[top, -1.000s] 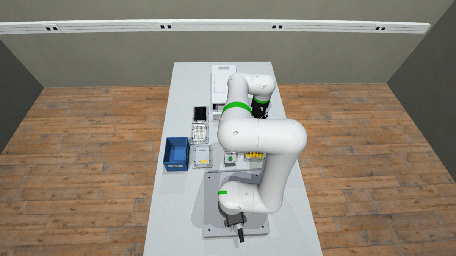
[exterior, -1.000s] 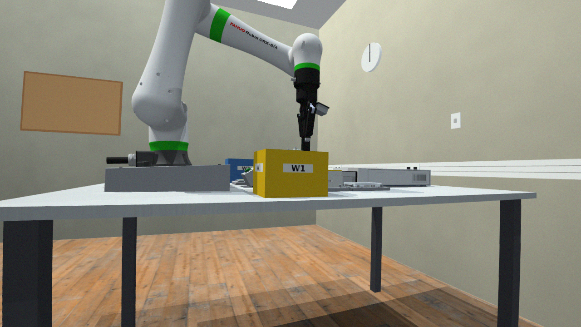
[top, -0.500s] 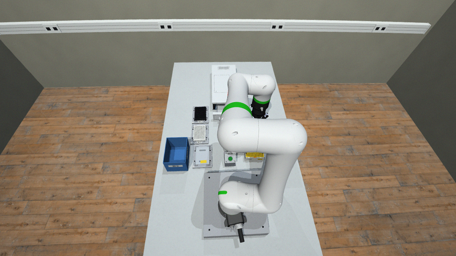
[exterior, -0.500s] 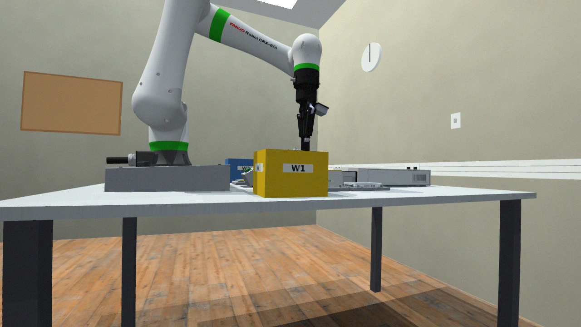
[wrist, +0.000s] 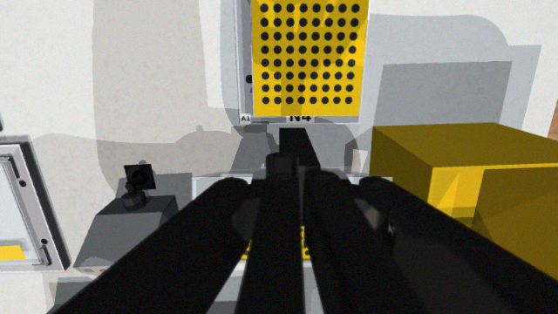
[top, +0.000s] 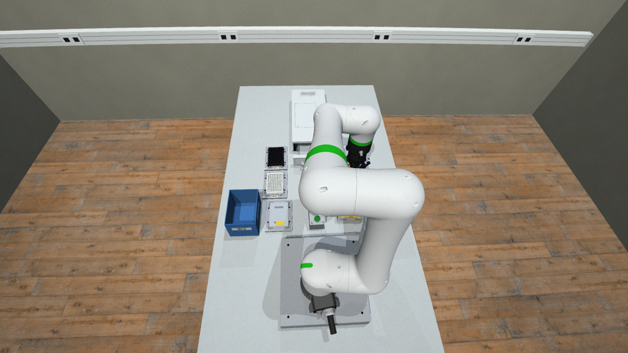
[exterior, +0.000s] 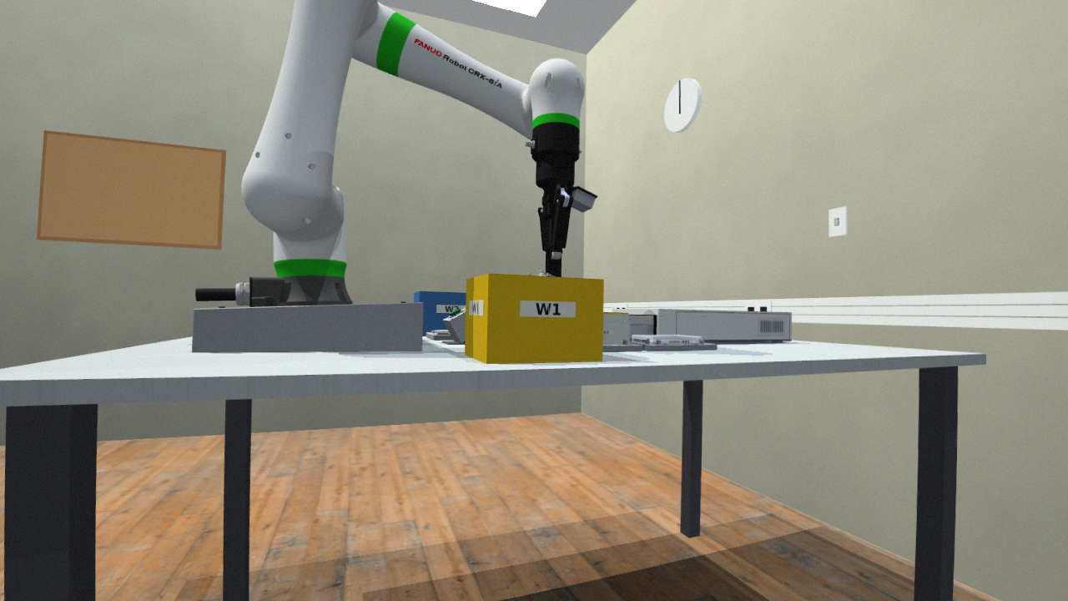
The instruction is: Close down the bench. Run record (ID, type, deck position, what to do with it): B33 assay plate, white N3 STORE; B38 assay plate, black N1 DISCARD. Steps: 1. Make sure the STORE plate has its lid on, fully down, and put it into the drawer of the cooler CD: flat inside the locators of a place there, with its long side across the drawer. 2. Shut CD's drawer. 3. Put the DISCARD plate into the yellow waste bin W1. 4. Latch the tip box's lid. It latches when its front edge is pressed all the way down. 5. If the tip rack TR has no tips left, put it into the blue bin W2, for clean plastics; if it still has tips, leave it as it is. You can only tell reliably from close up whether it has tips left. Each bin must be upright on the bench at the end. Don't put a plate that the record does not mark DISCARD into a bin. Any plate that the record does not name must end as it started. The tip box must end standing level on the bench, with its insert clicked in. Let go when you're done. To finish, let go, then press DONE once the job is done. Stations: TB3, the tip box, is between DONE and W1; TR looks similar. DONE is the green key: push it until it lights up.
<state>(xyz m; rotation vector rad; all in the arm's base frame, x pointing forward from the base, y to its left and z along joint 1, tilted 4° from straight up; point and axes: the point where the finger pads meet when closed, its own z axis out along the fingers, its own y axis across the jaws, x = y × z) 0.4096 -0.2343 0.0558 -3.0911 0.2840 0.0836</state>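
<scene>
My gripper (wrist: 291,148) is shut with nothing in it and points straight down. It is low over the tip box TB3 (wrist: 301,244), whose yellow insert shows between my fingers; I cannot tell if the tips touch its lid. In the side view the gripper (exterior: 552,263) dips just behind the top rim of the yellow bin W1 (exterior: 534,316). The bin W1 also shows at the right of the wrist view (wrist: 471,174). The DONE key (top: 316,218) is left of the tip box. The tip rack TR (wrist: 307,57) lies ahead, yellow with rows of dark holes.
A black plate (top: 275,156), a white plate (top: 274,182) and a lidded plate with a yellow label (top: 277,215) lie in a row on the left. The blue bin (top: 244,211) stands beside them. The cooler (top: 305,121) is at the far end.
</scene>
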